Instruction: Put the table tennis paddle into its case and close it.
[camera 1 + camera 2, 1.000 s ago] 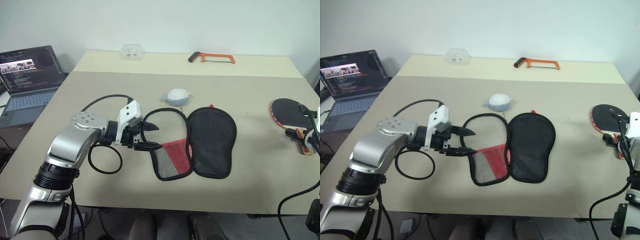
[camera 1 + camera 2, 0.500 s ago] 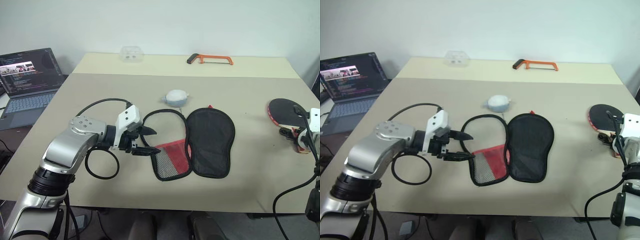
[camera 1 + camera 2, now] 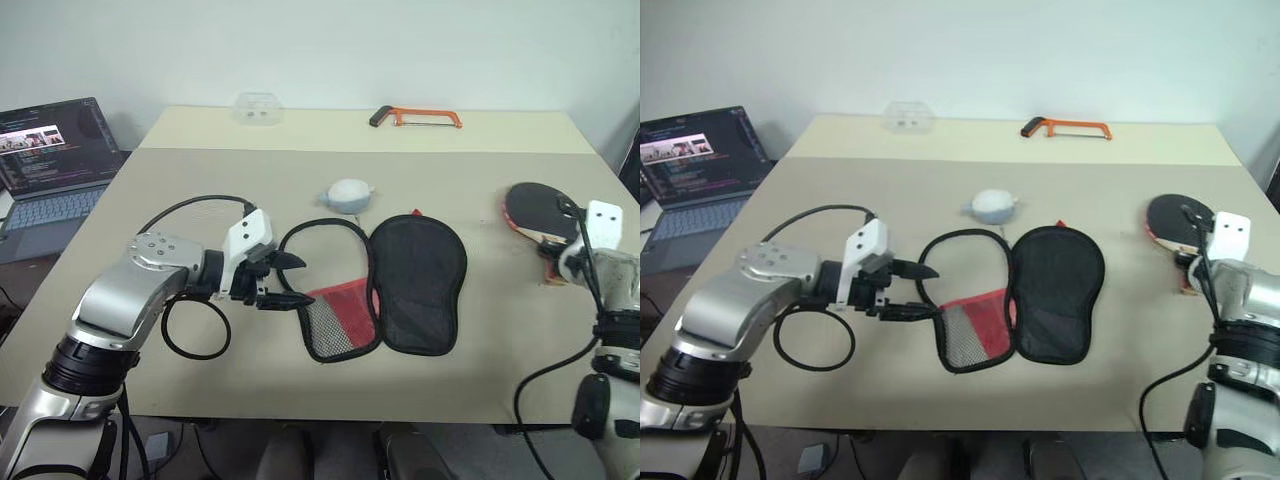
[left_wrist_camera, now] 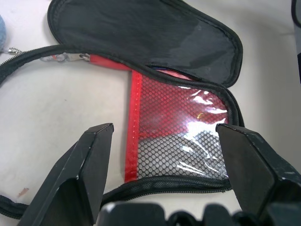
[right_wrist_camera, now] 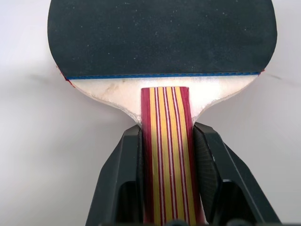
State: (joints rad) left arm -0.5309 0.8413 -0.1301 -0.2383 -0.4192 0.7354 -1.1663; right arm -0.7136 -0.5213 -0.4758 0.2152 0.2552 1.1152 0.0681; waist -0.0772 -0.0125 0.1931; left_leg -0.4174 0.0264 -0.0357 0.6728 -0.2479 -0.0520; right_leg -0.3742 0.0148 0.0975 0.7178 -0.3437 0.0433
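The case (image 3: 415, 285) lies unzipped and spread flat at the table's middle, its black half to the right and its red mesh pocket (image 3: 340, 318) to the left. My left gripper (image 3: 292, 280) stands open just left of the mesh pocket, its fingers (image 4: 89, 165) on either side of the pocket's edge (image 4: 178, 141) with nothing held. At the table's right, the table tennis paddle (image 3: 530, 210) has a black rubber face (image 5: 160, 37) and a striped wooden handle. My right gripper (image 5: 167, 134) is shut on that handle.
A small white and light-blue plush keychain toy sits just behind the case. An orange hacksaw (image 3: 420, 117) and a clear plastic box (image 3: 256, 107) lie at the far edge. A laptop (image 3: 50, 150) stands off the table's left. A black cable loop (image 3: 195, 330) hangs by my left wrist.
My right gripper has closed on the paddle's handle and carried the paddle leftwards, closer to the case. The left gripper has stayed where it was, open.
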